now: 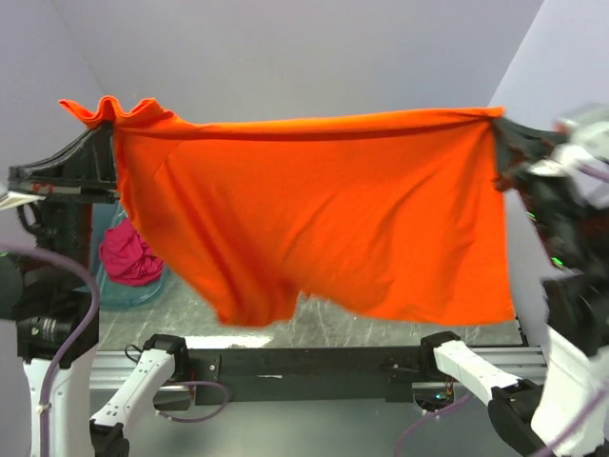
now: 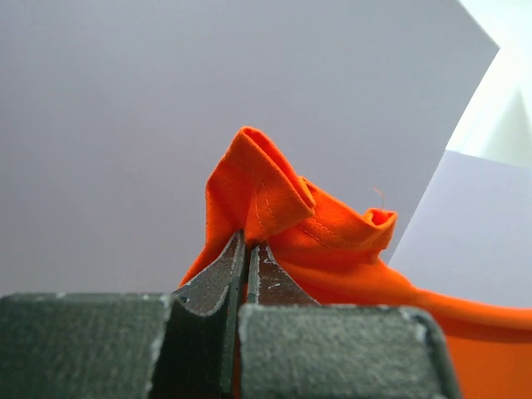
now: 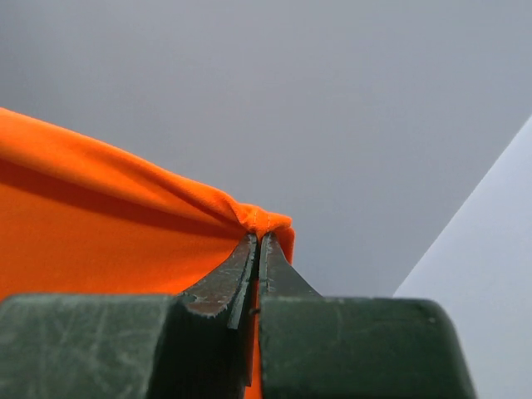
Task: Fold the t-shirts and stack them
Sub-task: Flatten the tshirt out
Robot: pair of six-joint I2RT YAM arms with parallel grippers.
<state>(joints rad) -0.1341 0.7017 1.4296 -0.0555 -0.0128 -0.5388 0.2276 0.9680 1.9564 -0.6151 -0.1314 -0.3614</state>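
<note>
A bright orange t-shirt (image 1: 324, 209) hangs stretched in the air between my two arms, its lower edge swung up well above the table. My left gripper (image 1: 107, 122) is shut on its upper left corner, where the cloth bunches above the fingertips (image 2: 247, 239). At the upper right, my right gripper (image 1: 497, 119) is shut on the other corner, and the orange t-shirt (image 3: 100, 224) pulls taut away to the left of its fingers (image 3: 258, 241). A magenta t-shirt (image 1: 128, 255) lies crumpled in the tub at the left.
A translucent blue plastic tub (image 1: 105, 286) stands at the left of the table, behind the left arm. A strip of grey marbled tabletop (image 1: 381, 331) shows below the hanging cloth. White walls close in behind and on the right.
</note>
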